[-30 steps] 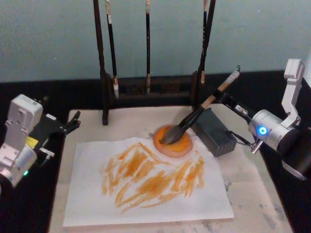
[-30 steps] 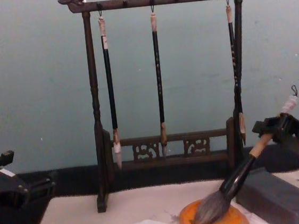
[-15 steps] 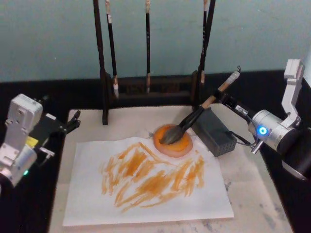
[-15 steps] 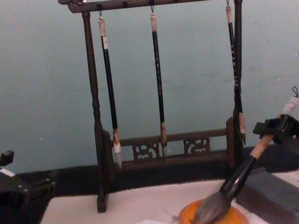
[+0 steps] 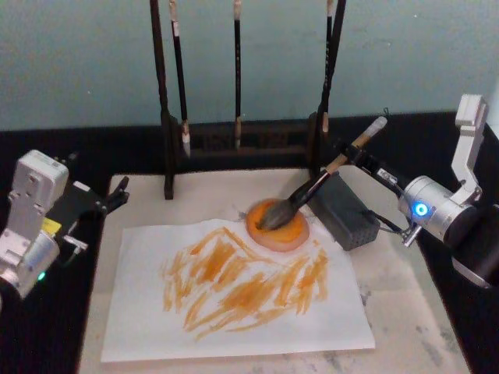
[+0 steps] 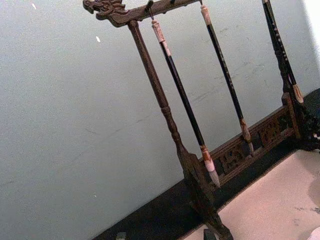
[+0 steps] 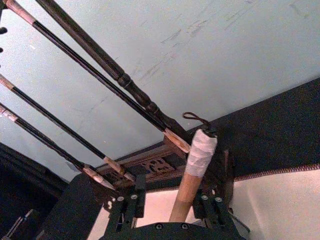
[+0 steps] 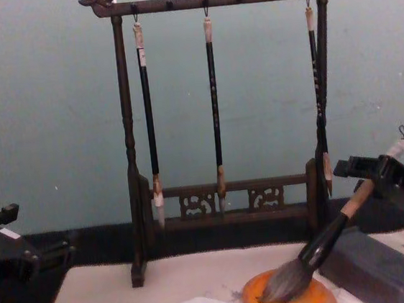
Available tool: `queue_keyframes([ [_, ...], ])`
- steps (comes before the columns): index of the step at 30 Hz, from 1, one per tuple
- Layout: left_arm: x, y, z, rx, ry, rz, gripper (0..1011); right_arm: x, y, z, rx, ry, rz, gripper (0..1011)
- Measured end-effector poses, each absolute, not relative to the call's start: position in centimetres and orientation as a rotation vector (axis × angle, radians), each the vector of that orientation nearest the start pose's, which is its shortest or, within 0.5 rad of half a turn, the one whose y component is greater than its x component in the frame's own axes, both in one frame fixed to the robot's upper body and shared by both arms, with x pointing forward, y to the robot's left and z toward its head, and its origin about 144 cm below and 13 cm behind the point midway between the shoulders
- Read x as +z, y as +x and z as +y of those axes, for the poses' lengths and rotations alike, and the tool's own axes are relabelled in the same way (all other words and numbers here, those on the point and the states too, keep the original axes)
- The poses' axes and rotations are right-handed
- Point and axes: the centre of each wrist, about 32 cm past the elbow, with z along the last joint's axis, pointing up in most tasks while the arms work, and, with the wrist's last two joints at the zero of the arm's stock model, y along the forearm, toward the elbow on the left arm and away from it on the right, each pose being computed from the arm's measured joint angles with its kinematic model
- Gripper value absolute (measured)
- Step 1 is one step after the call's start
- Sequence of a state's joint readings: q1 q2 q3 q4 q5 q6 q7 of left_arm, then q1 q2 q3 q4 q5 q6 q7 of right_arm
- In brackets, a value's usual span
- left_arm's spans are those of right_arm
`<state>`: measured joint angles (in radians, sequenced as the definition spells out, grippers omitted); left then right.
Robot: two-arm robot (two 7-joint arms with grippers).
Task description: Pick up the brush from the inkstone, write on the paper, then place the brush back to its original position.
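Far left, beside the mat (image 5: 405, 312): left gripper (image 5: 121, 195), parked, wide open. Mid-table: paper (image 5: 156, 327) flat on the mat, streaked with orange strokes. Behind: a rack (image 8: 127, 130) hung with 3 slim brushes (image 8: 214, 107). Touching the paper's far right edge: inkstone (image 5: 292, 234). Holds the bristles of the brush (image 5: 312, 191) – shaft slanting up rightward past a grey block (image 5: 347, 214). Right gripper (image 5: 348, 154) opening around the tan handle, just below the white cap.
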<state>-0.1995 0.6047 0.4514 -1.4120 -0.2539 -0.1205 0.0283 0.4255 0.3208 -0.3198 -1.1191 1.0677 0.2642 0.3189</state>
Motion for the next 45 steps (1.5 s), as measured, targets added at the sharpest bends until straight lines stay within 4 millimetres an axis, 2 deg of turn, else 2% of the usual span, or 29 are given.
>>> queue_keyframes([
  [3,113.98,48.86,30.97,1.248,0.304,-0.285,1001,114.95,56.63,-27.65,-1.014,0.288,0.724,590],
  [10,113.98,48.86,30.97,1.248,0.304,-0.285,1001,114.96,56.63,-27.65,-1.014,0.288,0.724,831],
  [17,113.98,48.86,30.97,1.248,0.305,-0.285,1001,114.95,56.63,-27.65,-1.014,0.288,0.724,993],
  [34,113.98,48.86,30.97,1.248,0.304,-0.285,1001,114.82,56.51,-27.74,-1.009,0.290,0.732,1000],
  [45,113.98,48.86,30.97,1.248,0.304,-0.285,1001,114.41,55.66,-28.41,-1.016,0.289,0.748,1000],
])
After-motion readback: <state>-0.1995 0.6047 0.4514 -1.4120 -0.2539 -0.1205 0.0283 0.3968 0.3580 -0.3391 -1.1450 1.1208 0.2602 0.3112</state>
